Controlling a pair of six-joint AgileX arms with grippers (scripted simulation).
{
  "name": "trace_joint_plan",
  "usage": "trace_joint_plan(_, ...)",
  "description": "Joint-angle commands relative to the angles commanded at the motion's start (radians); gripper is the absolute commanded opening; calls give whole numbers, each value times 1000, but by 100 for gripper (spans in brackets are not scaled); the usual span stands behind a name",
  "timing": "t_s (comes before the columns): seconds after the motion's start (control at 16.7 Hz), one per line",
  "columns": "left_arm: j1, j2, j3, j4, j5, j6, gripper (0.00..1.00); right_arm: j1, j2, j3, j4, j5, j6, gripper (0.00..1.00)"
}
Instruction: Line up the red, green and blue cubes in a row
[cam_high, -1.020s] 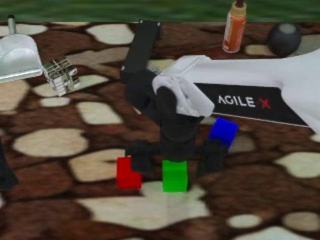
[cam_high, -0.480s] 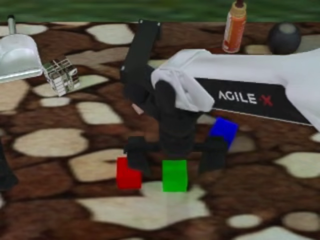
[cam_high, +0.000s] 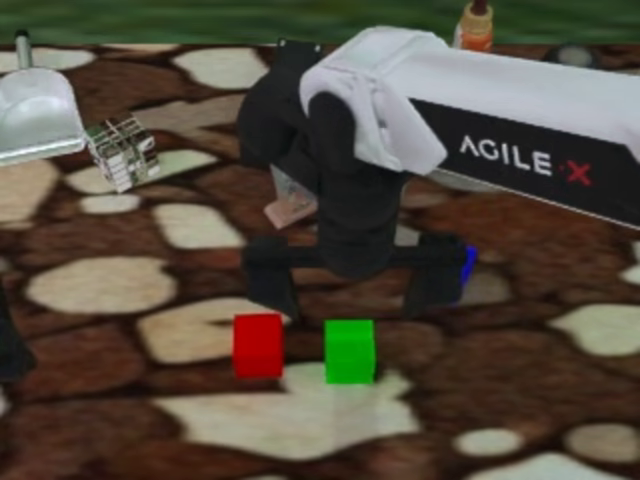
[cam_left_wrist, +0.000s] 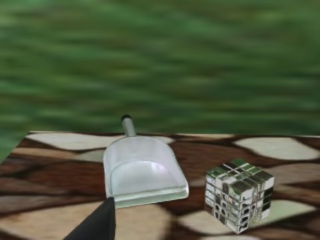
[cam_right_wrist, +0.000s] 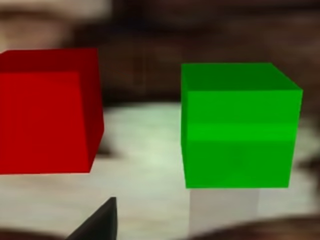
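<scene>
Counter (cam_high: 300, 420): brown surface with cream patches, green ground beyond its far edge.

Red cube (cam_high: 258, 345): on the counter, near the front centre; just beside and left of the green cube (cam_high: 350, 350), a gap between them, the two in a row. Both show close in the right wrist view, red (cam_right_wrist: 47, 112) and green (cam_right_wrist: 237, 125), resting flat.

Blue cube (cam_high: 467, 262): only a sliver shows, behind the right fingertip, further back and to the right of the green cube.

Right gripper (cam_high: 352, 285): hangs above and behind the red and green cubes, jaws spread wide, holding nothing. Its white arm reads "AGILE X".

Left gripper: only a dark finger tip (cam_left_wrist: 97, 225) shows at the left wrist view's edge; jaw state cannot be told.

Scoop (cam_left_wrist: 142, 172): clear, empty, at the far left. Mirrored grid cube (cam_left_wrist: 240, 195) just beside it.

Orange bottle (cam_high: 475, 25): far edge, mostly hidden; label unreadable.
</scene>
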Motion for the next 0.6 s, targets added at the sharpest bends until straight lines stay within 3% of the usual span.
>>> trace_joint_plan(0.3, 0, 0, 0, 0, 0, 0, 100, -11, 8, 2, 2, 0, -34, 100)
trace_joint_plan(0.6, 0, 0, 0, 0, 0, 0, 100, -66, 28, 22, -2, 1, -278, 100)
